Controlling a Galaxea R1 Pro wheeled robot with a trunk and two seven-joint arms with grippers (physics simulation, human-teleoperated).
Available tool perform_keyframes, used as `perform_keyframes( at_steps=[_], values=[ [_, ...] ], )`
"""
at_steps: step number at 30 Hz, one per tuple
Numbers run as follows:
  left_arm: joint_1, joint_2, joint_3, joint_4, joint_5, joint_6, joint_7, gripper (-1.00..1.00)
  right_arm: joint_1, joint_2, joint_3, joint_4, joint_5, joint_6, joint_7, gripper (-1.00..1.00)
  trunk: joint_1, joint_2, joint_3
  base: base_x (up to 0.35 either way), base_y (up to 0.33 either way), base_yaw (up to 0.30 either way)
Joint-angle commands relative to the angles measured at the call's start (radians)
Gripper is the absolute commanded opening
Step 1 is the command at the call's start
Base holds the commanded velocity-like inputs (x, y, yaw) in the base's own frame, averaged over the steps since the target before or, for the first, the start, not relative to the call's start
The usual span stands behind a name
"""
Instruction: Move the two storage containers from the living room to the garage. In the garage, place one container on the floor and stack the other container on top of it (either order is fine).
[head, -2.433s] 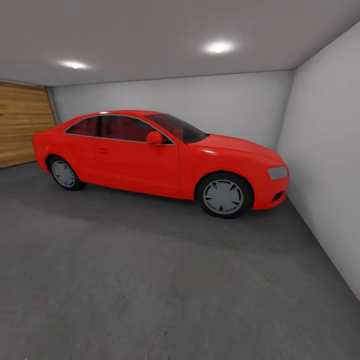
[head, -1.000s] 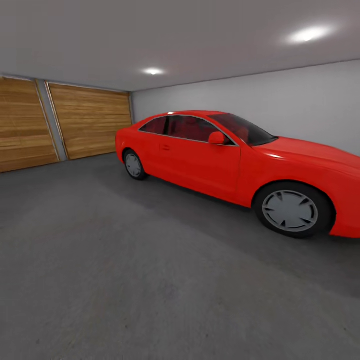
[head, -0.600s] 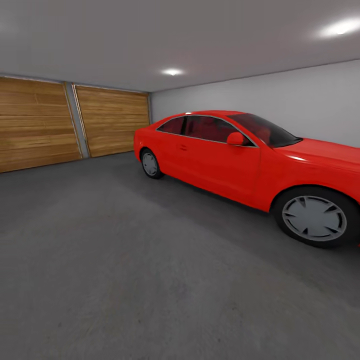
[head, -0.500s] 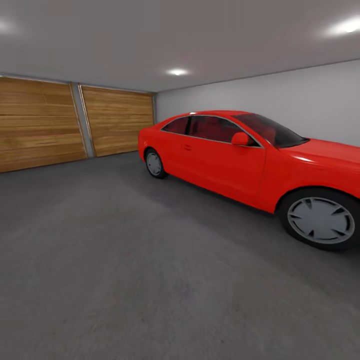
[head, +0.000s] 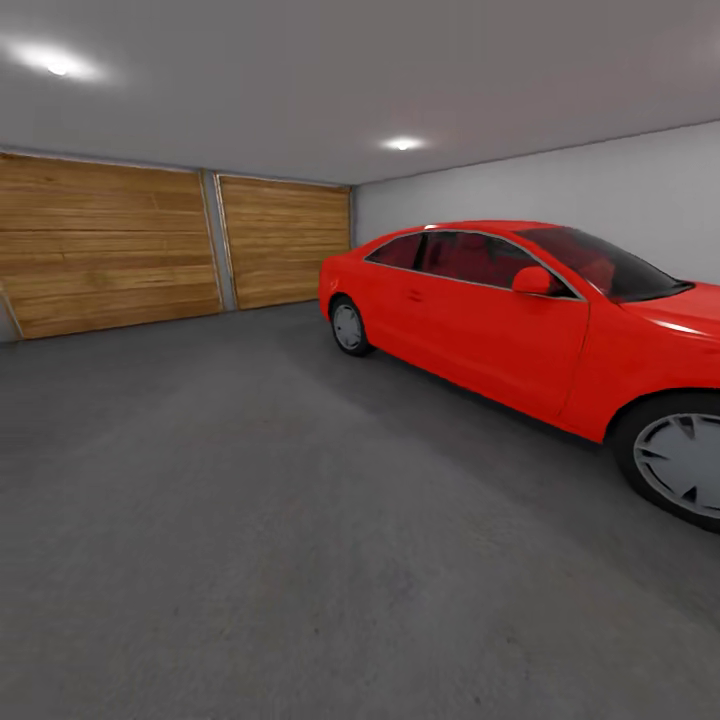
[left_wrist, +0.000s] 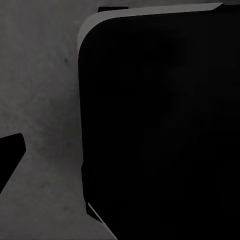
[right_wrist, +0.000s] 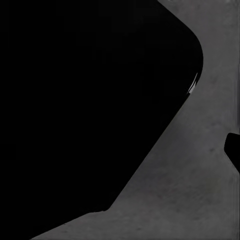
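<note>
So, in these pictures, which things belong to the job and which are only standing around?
Belongs to the job:
- the floor of dark grey concrete, where a container should go
- the garage itself, with its pale wall

Only standing around:
- red car
- wooden doors
- ceiling lights

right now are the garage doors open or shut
Shut: both wooden garage doors reach down to the floor, with no gap showing.

Glossy red car (head: 500, 320), matt mottled concrete floor (head: 250, 520), wood-plank garage doors (head: 110, 250), smooth matt grey walls (head: 600, 190)
</note>
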Motion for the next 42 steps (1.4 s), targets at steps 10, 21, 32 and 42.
perform_keyframes(
  at_steps=[10,21,32,42],
  values=[
    [0.000,0.000,0.000,0.000,0.000,-0.001,0.000,1.00,0.000,0.000,0.002,0.000,-0.001,-0.003,0.000,1.00,0.000,0.000,-0.001,0.000,0.000,0.276],
    [0.000,0.000,0.000,0.000,0.000,-0.001,0.000,1.00,0.000,-0.001,0.003,0.000,-0.001,-0.003,0.000,1.00,0.000,0.000,-0.001,0.000,0.000,0.276],
    [0.000,-0.003,0.006,0.000,0.008,-0.002,0.000,1.00,0.000,-0.002,0.003,0.000,-0.001,-0.003,0.000,1.00,0.000,0.000,-0.001,0.000,0.000,0.276],
    [0.000,-0.002,0.006,-0.001,0.011,-0.002,0.000,1.00,0.000,-0.001,0.003,0.000,0.000,-0.003,0.000,1.00,0.000,0.000,-0.001,0.000,0.000,0.275]
  ],
)
